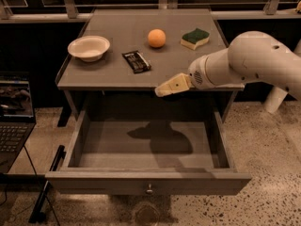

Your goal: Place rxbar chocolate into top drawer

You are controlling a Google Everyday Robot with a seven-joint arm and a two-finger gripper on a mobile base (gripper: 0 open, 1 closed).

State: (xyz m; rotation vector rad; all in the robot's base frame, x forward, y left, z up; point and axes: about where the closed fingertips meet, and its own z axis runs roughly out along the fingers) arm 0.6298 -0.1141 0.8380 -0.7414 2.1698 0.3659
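The rxbar chocolate (137,61), a flat black wrapper, lies on the table top (117,76) left of centre, between the bowl and the orange ball. The top drawer (148,185) is pulled fully open below the table front; its inside holds nothing, only the arm's shadow. My gripper (162,90) reaches in from the right on a white arm and hovers over the table's front edge, a little right of and nearer than the bar, not touching it.
A white bowl (88,48) sits at the table's left. An orange ball (156,38) and a green-and-yellow sponge (195,38) sit toward the back. A laptop (14,117) stands at left. A railing runs behind the table.
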